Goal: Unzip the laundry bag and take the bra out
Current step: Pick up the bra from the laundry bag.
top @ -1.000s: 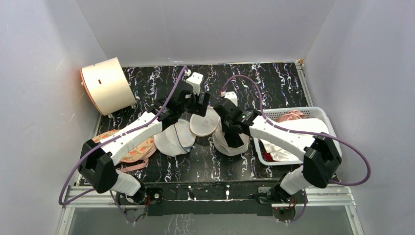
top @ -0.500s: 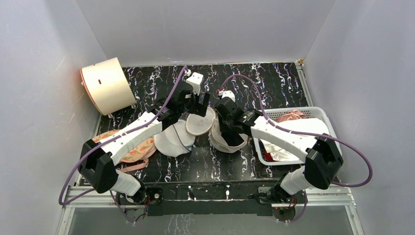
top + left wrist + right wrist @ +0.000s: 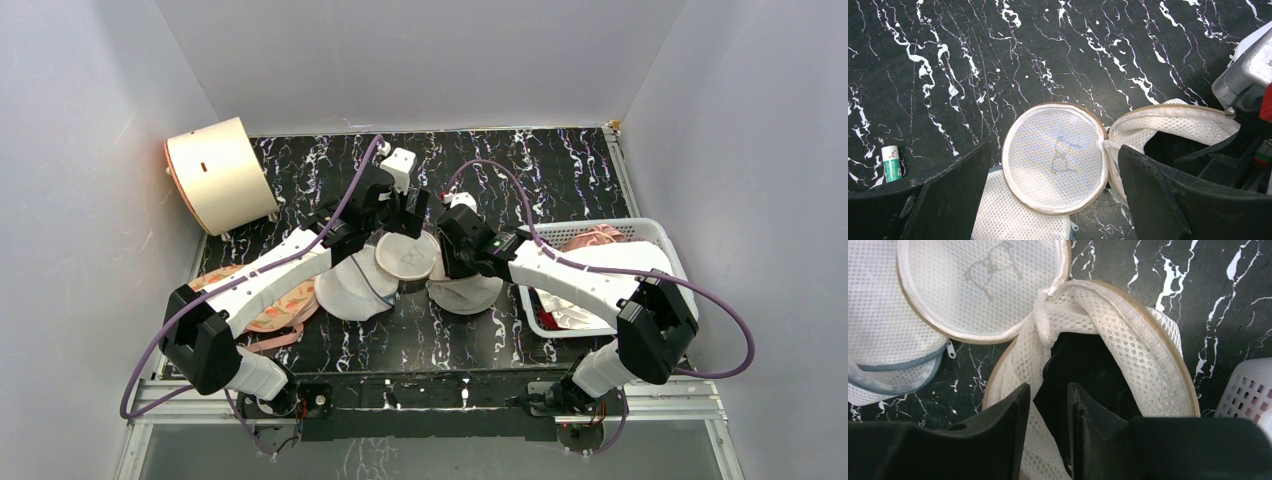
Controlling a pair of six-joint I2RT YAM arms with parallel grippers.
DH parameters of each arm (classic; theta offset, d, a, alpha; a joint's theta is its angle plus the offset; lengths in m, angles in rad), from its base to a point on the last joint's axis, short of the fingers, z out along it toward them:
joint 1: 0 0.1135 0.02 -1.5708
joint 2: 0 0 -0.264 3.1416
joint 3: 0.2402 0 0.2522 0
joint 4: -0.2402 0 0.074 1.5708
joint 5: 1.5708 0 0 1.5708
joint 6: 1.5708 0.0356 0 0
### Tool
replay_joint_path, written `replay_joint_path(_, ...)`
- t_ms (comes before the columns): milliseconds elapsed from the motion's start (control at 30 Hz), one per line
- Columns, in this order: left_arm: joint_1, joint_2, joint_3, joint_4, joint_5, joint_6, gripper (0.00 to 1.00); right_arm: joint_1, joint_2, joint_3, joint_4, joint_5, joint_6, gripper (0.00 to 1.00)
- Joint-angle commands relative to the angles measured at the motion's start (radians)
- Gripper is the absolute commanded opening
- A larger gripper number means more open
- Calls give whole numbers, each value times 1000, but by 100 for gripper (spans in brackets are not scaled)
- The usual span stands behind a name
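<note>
The laundry bag is cream mesh cloth, open-weave, soft and matt, with rims bound in smooth tan tape. The dark cloth in its mouth looks matt too. Beside it, the white mesh bag has a finer weave and a grey-blue fabric trim. The table is a smooth, black marble-look top with white veins and a faint sheen. On the left gripper and right gripper, the fingers are matt black plastic. The basket is white perforated plastic.
</note>
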Motion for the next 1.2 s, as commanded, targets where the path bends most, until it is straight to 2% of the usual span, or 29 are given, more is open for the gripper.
replay_joint_path(0,3,-10,19,-3,12,-5,97,2,-4,53,-45,41,-35,35)
replay_joint_path(133,6,-11,19,-1,18,-8,97,1,-10,57,-118,25,-54,43)
replay_joint_path(467,10,-15,13,2,26,-16,97,3,46,7,-104,101,-40,44)
replay_joint_path(567,11,-11,16,-2,24,-16,97,3,86,9,-101,153,-38,52)
replay_joint_path(667,11,-12,15,0,26,-16,97,4,127,12,-91,165,-42,53)
replay_joint_path(700,11,-11,16,0,26,-16,97,5,136,12,-87,166,-43,50)
replay_joint_path(800,11,-12,15,1,27,-16,97,8,138,16,-81,161,-41,29)
replay_joint_path(1000,12,-10,18,-1,31,-18,97,13,66,22,-82,140,-45,3)
replay_joint_path(1033,12,-10,18,-2,31,-18,97,13,47,26,-85,132,-47,0)
replay_joint_path(1167,15,-16,18,0,32,-19,97,13,-21,47,-103,106,-58,0)
